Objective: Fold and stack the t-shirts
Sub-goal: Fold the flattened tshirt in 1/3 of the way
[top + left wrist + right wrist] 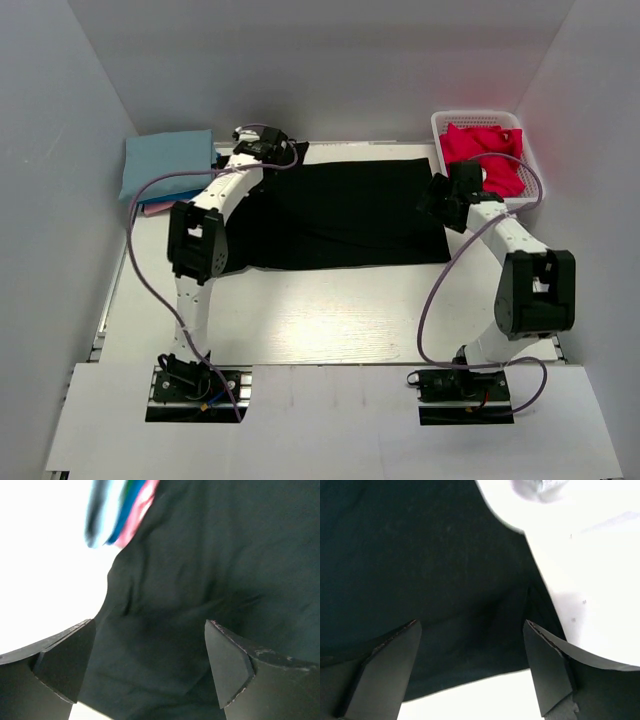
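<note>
A large black t-shirt [345, 215] lies spread flat across the middle of the table. My left gripper [285, 150] hangs open over its far left corner; black cloth [200, 580] fills the gap between the jaws. My right gripper [437, 195] hangs open over the shirt's right edge [445, 580], nothing held. A folded stack with a light blue t-shirt [168, 165] on top and pink beneath sits at the far left; its edges [122, 515] show blurred in the left wrist view. A bright red t-shirt [485, 155] lies in the basket.
A white plastic lattice basket [440, 125] stands at the far right against the back wall. White walls enclose the table on three sides. Bare white table [330, 310] lies in front of the black shirt, between the two arm bases.
</note>
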You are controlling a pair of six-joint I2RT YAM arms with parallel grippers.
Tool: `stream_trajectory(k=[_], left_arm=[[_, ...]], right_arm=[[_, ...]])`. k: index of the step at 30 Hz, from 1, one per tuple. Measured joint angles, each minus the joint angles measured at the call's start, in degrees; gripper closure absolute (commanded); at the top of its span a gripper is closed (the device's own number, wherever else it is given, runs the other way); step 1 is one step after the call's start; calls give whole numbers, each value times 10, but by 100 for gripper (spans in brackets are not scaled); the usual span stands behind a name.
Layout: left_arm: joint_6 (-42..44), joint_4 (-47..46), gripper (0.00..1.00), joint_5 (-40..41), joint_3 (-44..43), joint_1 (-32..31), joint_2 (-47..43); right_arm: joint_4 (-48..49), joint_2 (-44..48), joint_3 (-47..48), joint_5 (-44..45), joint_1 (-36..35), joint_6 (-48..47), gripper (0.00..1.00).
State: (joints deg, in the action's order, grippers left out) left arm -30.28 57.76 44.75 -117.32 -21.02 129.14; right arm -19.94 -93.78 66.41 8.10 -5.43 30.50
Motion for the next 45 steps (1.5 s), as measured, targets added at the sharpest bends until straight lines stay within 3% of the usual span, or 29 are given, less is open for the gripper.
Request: stream_trajectory(k=[6, 10, 16, 29, 39, 45], left_arm=[[-68, -4, 0, -40, 222, -2, -175], [-112, -53, 0, -89, 406, -9, -295], [-131, -147, 0, -158, 576, -9, -334], [-130, -236, 0, -137, 586, -5, -307], [-142, -243, 0, -111, 591, -4, -300], [-157, -246, 0, -104, 595, -4, -300]], right_arm=[[22, 94, -87, -28, -18, -27, 10], [34, 84, -120, -64, -34, -34, 10], [70, 29, -130, -102, -50, -35, 10], [142, -100, -46, -100, -56, -19, 10], [143, -131, 31, -14, -54, 75, 10], [143, -161, 107, -14, -51, 124, 10]])
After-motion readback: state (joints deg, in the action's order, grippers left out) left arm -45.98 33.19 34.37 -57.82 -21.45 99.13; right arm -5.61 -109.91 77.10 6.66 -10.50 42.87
